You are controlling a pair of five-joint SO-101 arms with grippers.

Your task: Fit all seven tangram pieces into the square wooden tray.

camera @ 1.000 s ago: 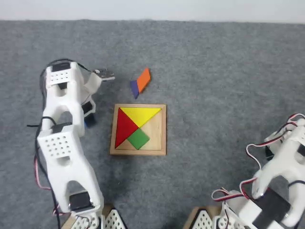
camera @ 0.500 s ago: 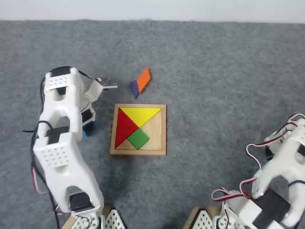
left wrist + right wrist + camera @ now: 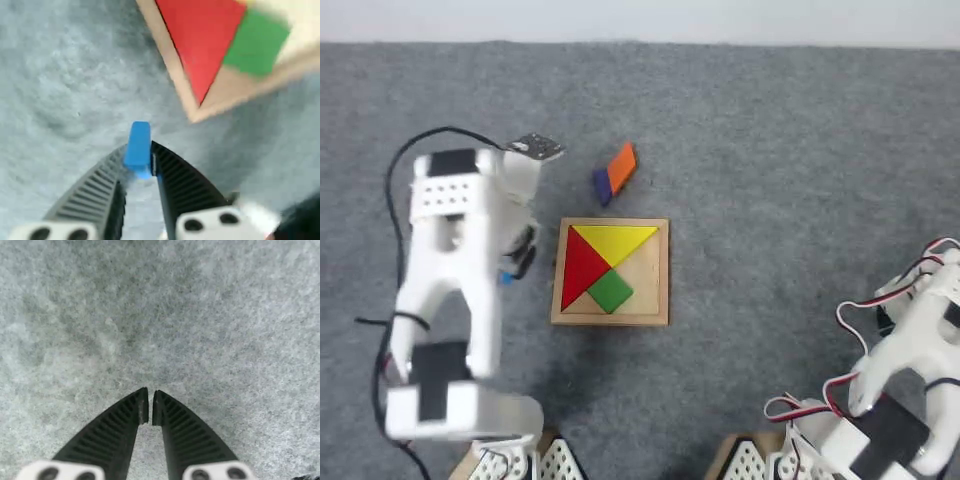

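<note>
left arm (image 3: 450, 260) higher, blue piece (image 3: 137, 145) between jaws

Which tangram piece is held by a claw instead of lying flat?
The blue piece, pinched in the left claw. The red piece, yellow piece and green piece lie in the tray; the orange piece and purple piece lie on the carpet.

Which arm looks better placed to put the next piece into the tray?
Left. The left gripper holds a blue piece just beside the tray. The right gripper is shut and empty over bare carpet, with no piece or tray near it.
</note>
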